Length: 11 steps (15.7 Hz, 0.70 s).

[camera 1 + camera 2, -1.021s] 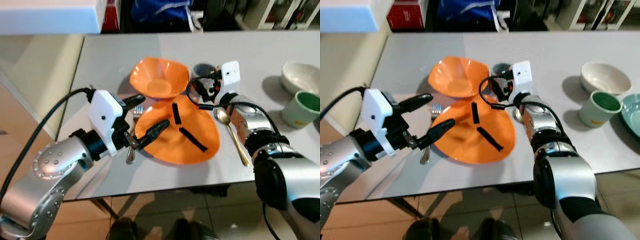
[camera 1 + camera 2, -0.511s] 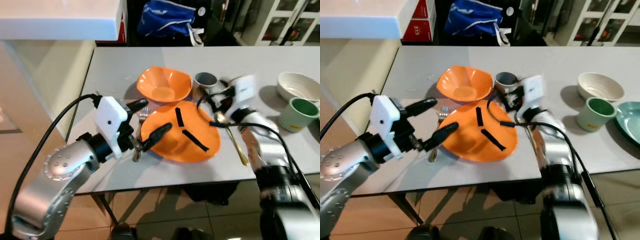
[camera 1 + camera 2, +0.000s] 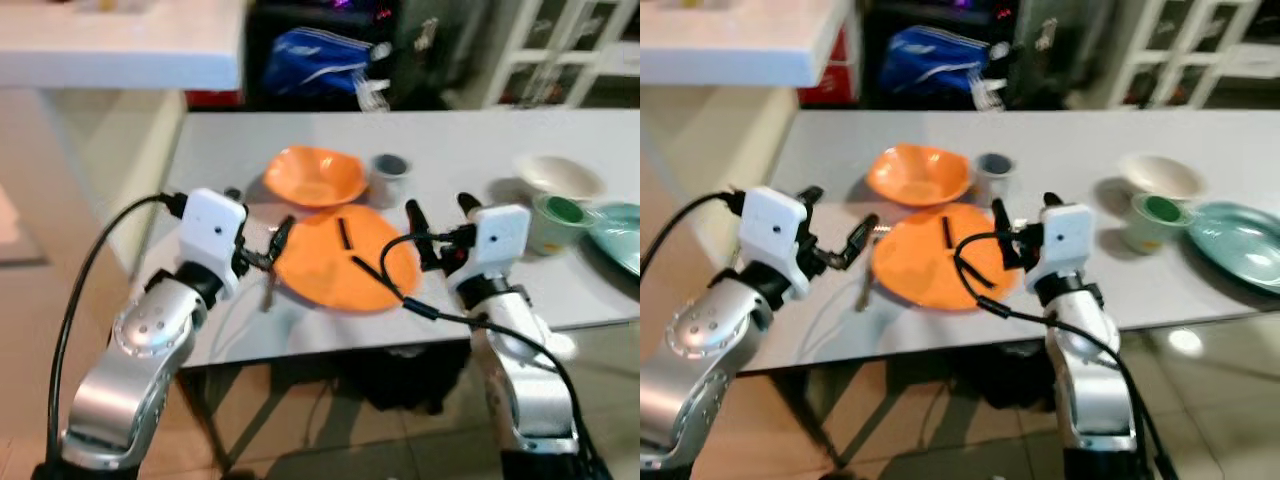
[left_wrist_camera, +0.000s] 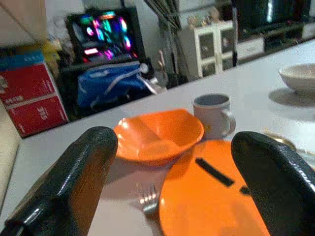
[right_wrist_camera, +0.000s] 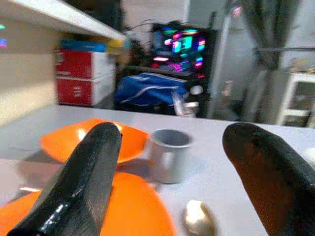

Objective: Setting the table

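Landmark: you had the orange plate (image 3: 340, 265) near the front edge of the grey table (image 3: 450, 140), with two black strips lying on its face.
Orange bowl: it sat just behind the plate, on the far side from you (image 3: 313, 177), upright and apart from both grippers.
Grey mug: it stood just beside the bowl, behind the plate's far right rim (image 3: 992, 169).
Fork: it lay on the table by the plate's left rim (image 4: 147, 195), tines toward the bowl; in the head views it was a blurred sliver there.
Spoon: you could see a gold bowl-end of a spoon on the table to the right of the plate (image 5: 199, 219), near the mug.
Left gripper: yours hung at the plate's left rim (image 3: 262, 240), over the fork's area, fingers spread wide and holding nothing; the left wrist view framed the bowl, mug and plate between the two black fingers (image 4: 74, 182).
Right gripper: yours hovered at the plate's right rim (image 3: 438, 222), fingers parted and empty, pointing toward the mug and bowl; the tips were clear of the table.
Other dishes: well to the right of the plate stood a white bowl (image 3: 1159, 175), a pale green cup (image 3: 1152, 220) just in front of it, and a teal plate (image 3: 1238, 245) farther right.
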{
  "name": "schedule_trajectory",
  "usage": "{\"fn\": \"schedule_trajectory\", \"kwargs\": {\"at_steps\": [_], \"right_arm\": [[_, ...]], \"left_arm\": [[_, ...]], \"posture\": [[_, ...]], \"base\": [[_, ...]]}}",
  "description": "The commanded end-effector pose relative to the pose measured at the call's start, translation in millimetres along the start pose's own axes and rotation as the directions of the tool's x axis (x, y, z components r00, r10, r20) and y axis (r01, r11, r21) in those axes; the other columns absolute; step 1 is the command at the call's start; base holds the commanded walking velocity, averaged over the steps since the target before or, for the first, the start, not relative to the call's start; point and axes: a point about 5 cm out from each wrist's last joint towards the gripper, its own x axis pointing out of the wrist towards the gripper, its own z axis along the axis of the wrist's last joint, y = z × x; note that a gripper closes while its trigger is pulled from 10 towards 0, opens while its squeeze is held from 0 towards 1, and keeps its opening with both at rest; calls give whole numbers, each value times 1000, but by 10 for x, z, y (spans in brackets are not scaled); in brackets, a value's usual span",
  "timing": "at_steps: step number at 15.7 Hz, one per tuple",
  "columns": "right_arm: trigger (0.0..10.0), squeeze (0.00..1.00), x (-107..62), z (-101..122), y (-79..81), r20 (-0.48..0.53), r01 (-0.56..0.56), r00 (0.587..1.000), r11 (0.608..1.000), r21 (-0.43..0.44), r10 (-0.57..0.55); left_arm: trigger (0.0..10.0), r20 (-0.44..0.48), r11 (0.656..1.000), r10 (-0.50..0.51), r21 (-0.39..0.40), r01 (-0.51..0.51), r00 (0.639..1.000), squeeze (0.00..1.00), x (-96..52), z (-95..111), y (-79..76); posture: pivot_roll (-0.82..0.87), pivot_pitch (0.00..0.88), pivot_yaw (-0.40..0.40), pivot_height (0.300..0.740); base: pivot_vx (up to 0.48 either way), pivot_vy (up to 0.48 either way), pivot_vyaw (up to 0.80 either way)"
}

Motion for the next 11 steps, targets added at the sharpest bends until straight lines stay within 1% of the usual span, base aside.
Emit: {"fn": "schedule_trajectory", "kwargs": {"at_steps": [1, 3, 4, 6, 7, 8, 9, 10, 11], "right_arm": [[10000, 0, 7, 69, -69, 9, 51, 999, 998, -21, -51], [10000, 0, -27, 121, -117, 8, 92, 996, 996, -11, -92], [10000, 0, -59, 149, -139, 15, 106, 994, 994, -13, -106], [10000, 0, -75, 163, -206, 16, 144, 990, 989, -23, -144], [10000, 0, -77, 163, -212, 14, 150, 989, 988, -27, -149], [10000, 0, -86, 149, -239, -2, 174, 985, 984, -32, -174], [10000, 0, -99, 116, -284, -34, 217, 975, 976, -12, -218], [10000, 0, -105, 84, -323, -69, 261, 963, 965, 3, -260], [10000, 0, -108, 76, -332, -81, 276, 958, 961, 10, -274]], "left_arm": [[10000, -11, 1000, 13, 7, -13, 1000, 0, 32, -40, -40], [10000, -4, 999, 29, 20, -29, 1000, 0, 55, -30, -56], [10000, 2, 999, 33, 20, -33, 999, 0, 70, -16, -72], [10000, 10, 999, 43, 14, -43, 999, 0, 105, 8, -78], [10000, 11, 999, 43, 16, -43, 999, 0, 111, 9, -80], [10000, 14, 999, 41, 17, -42, 999, 0, 125, 10, -88], [10000, 15, 999, 43, 22, -43, 999, 0, 152, 7, -94], [10000, 19, 998, 55, -26, -54, 998, 0, 190, 7, -82], [10000, 15, 996, 72, -46, -71, 997, 0, 212, 7, -61]], "posture": [[24, 0, -25, 740], [19, 0, -20, 740], [17, 0, -18, 740], [12, 0, -15, 740], [8, 0, -12, 740], [7, 0, -13, 740], [2, 0, -11, 740], [-2, 0, -6, 740], [-8, 0, -1, 740]], "base": [[0, -480, 0], [0, -480, 0], [0, -480, -681], [0, -480, -800], [0, -480, -800], [0, -480, -800], [0, -480, -800], [0, 0, -800], [0, 0, -800]]}}
